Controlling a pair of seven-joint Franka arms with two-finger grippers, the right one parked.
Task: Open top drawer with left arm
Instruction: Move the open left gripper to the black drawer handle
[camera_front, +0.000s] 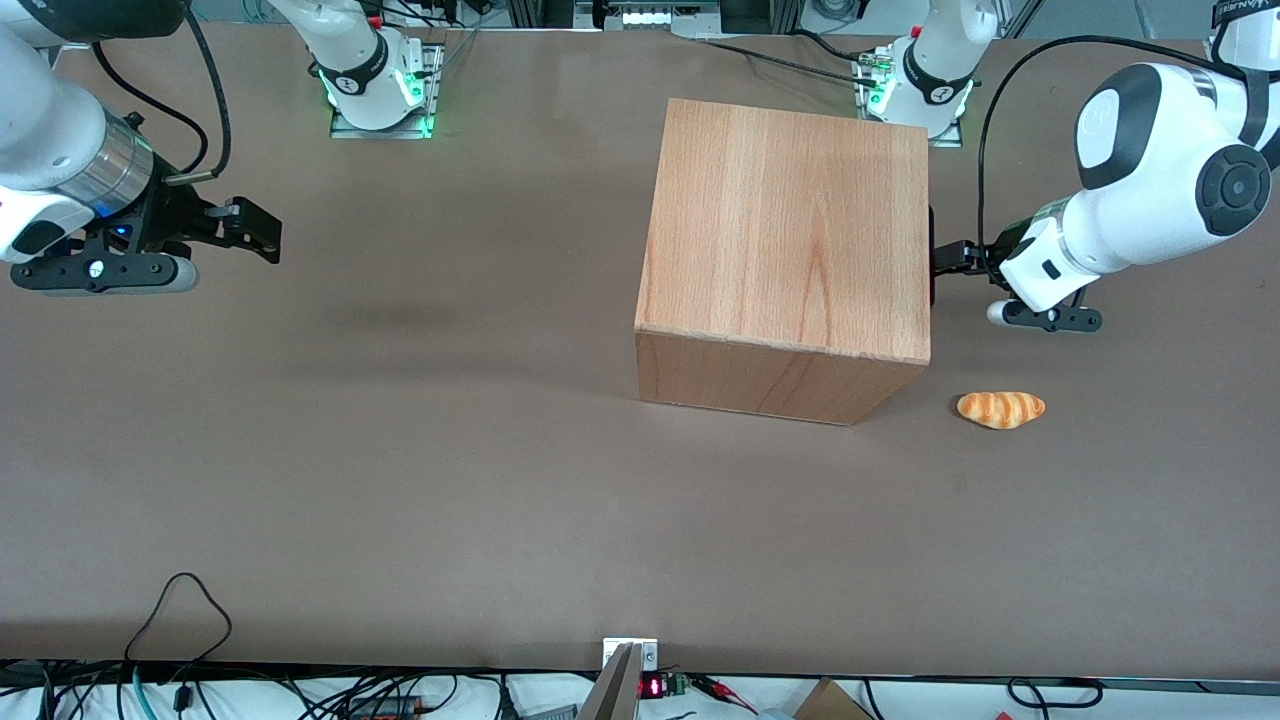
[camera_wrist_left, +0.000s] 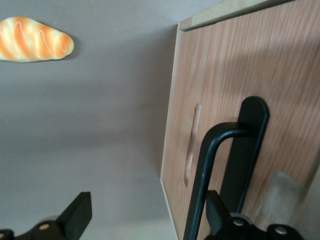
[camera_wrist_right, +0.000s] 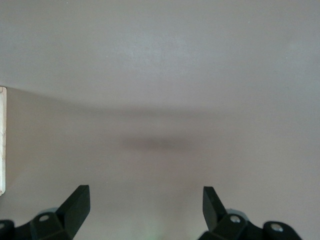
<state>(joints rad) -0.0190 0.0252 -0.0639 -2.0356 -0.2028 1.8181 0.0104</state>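
A brown table (camera_front: 400, 480) spans the scene, cables (camera_front: 180, 600) along its edge.

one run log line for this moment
left gripper: open, at black bar handle | top drawer: closed | cabinet | bread roll nearby on table

The gripper (camera_front: 950, 260) of the left arm (camera_front: 1150, 190) touches the wooden cabinet (camera_front: 790, 240) (bread roll (camera_front: 1001, 409) nearby).

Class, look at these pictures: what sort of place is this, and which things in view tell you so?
Probably a robotics lab: a brown table with bolted-down arms, cables along its edge, a wooden cabinet, and a toy bread roll. The left arm's gripper is open at the drawer handle.
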